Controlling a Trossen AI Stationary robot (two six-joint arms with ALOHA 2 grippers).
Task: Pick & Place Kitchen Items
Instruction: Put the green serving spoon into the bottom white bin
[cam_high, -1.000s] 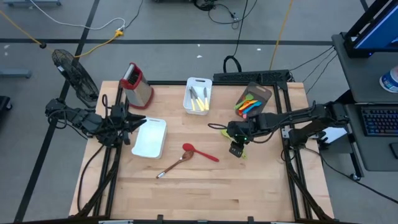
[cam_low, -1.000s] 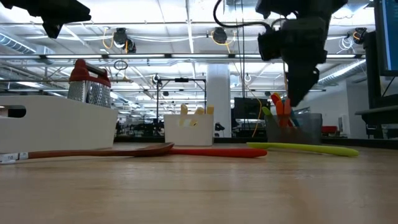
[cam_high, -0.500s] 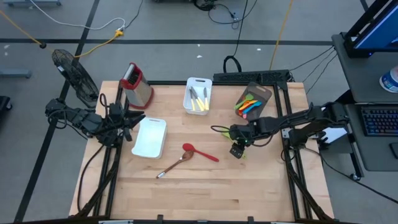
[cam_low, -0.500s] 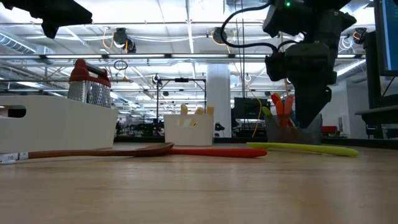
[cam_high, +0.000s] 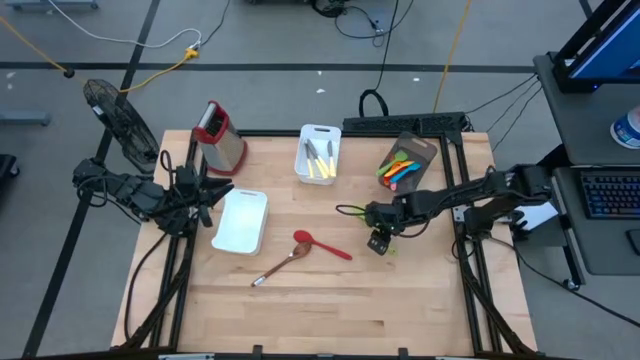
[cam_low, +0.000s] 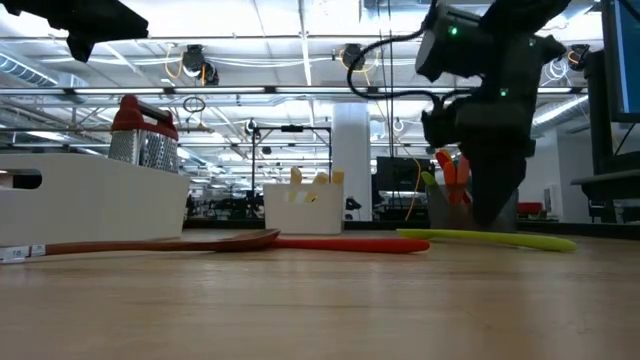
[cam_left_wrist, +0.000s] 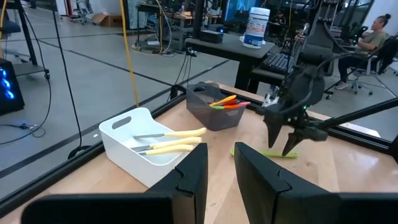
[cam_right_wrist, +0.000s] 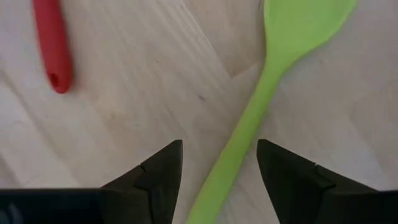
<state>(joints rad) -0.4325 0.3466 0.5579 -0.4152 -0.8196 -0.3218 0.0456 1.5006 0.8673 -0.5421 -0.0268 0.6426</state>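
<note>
The green spoon (cam_right_wrist: 261, 93) lies flat on the counter (cam_high: 330, 310), near the grey bin (cam_high: 407, 160). The right tool (cam_right_wrist: 217, 168) hangs just above its handle, fingers wide and straddling it, holding nothing. The left tool (cam_left_wrist: 217, 171) waits narrow beside the white tray (cam_high: 240, 222).

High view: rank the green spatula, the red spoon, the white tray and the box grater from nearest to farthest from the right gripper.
From the right gripper, jaws open over the table's right half:
1. green spatula, directly beneath it.
2. red spoon, to its left, mid-table.
3. white tray, farther left.
4. box grater, at the far left corner.
</note>
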